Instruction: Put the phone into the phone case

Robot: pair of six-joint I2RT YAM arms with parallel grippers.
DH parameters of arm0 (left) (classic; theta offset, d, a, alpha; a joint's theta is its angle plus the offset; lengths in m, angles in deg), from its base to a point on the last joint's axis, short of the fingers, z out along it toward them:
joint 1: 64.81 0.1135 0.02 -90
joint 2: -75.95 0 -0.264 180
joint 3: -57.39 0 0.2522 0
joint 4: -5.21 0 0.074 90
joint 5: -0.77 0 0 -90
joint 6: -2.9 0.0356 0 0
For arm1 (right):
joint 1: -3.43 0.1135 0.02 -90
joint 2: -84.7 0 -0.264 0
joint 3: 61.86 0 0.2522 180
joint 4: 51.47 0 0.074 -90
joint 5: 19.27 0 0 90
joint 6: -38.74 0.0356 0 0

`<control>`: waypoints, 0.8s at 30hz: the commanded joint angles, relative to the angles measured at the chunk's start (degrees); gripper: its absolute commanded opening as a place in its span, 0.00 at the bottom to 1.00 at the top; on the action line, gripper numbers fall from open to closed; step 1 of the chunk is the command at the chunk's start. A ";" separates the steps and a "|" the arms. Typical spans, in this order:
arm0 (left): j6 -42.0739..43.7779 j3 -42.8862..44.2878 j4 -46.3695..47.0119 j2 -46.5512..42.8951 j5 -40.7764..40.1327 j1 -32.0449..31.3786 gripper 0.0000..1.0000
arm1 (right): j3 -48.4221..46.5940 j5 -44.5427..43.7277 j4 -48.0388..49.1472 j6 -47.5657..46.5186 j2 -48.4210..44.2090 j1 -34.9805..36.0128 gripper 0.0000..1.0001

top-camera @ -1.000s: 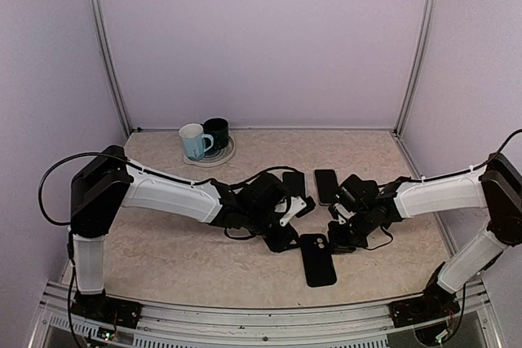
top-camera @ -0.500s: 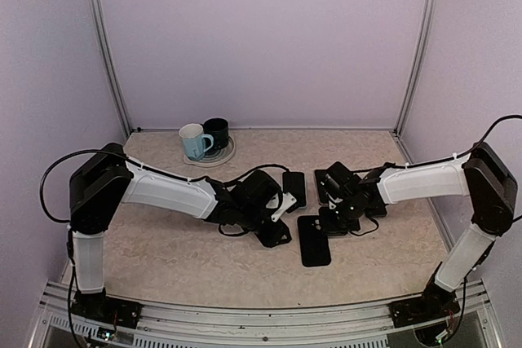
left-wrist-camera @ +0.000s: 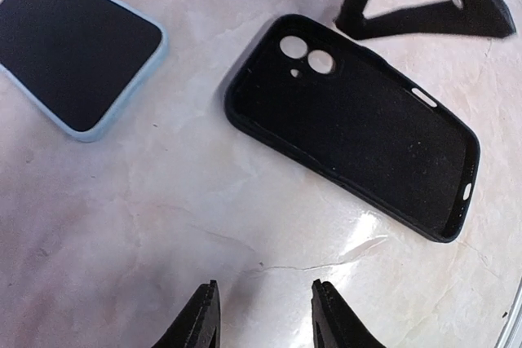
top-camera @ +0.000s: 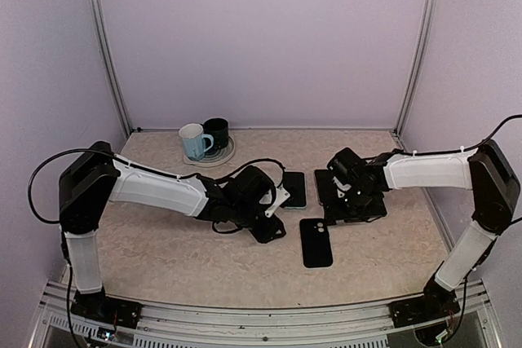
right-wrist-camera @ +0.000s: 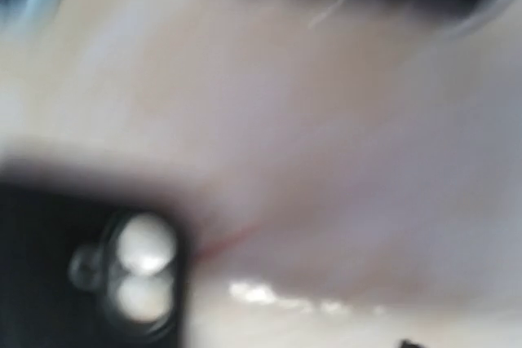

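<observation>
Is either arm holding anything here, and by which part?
Left gripper holds nothing: its fingers stand apart and empty, near the black phone case. Right gripper: cannot tell; its wrist view is blurred and the top view hides its fingers.

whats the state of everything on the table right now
phone case: empty, open side up on the table
phone: flat on the table, outside the case
left gripper: open, holding nothing
right gripper: unclear, view blurred
pale mug: upright on plate
dark mug: upright on plate

No readable text, labels, brands or numbers in any view.
</observation>
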 commanded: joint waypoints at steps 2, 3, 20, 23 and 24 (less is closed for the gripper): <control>0.24 -2.48 3.19 -7.19 -6.31 1.14 0.40 | -4.90 0.66 -3.70 -12.49 -3.55 -13.94 0.86; 0.18 -3.02 3.96 -7.86 -8.16 1.18 0.41 | -5.55 1.05 -3.64 -14.11 -2.83 -16.68 0.93; 0.39 -4.09 8.02 -6.91 -10.23 4.66 0.52 | -17.44 1.02 -11.77 -24.07 14.96 -29.19 0.99; 0.56 -4.18 8.05 -6.60 -9.70 4.94 0.52 | -18.30 0.43 -12.51 -24.39 16.61 -29.93 0.99; 0.68 -4.18 8.07 -6.55 -9.65 4.99 0.52 | -18.53 0.08 -12.70 -24.46 17.17 -29.98 0.99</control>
